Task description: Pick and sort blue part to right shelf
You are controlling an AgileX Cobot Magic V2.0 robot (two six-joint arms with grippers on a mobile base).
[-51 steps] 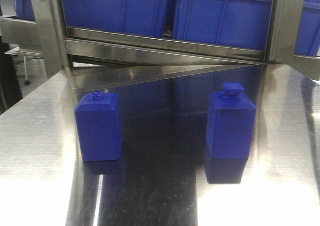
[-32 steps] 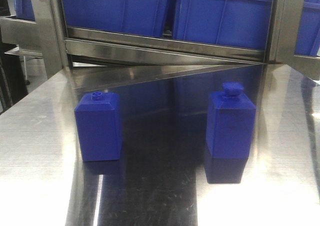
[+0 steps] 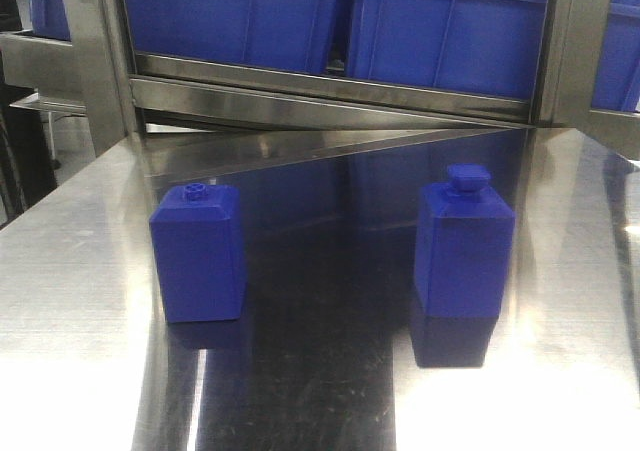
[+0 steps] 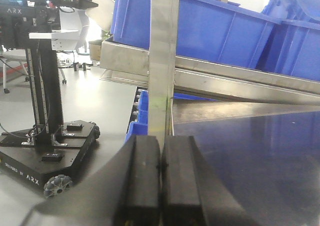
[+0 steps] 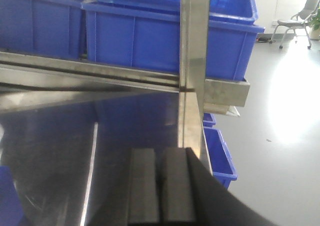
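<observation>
The blue part (image 3: 464, 246), a bottle-shaped block with a wide flat cap, stands upright on the steel table (image 3: 80, 271), right of centre. Behind the table runs the shelf's flat front rail (image 3: 330, 99), with large blue bins (image 3: 440, 31) above it. The same rail (image 5: 100, 71) and bins (image 5: 145, 35) show in the right wrist view. My left gripper (image 4: 161, 151) is shut with nothing between its pads, over the table's left edge. My right gripper (image 5: 161, 161) is also shut and empty, near the table's right edge. Neither gripper appears in the front view.
A shorter blue block (image 3: 198, 253) with a tiny round knob stands left of centre. Steel uprights (image 4: 162, 60) (image 5: 192, 40) rise at the table's back corners. A wheeled robot base (image 4: 47, 156) stands on the floor to the left, and low blue bins (image 5: 220, 156) to the right.
The front view has shifted very slightly. Both blue blocks stand where they were.
</observation>
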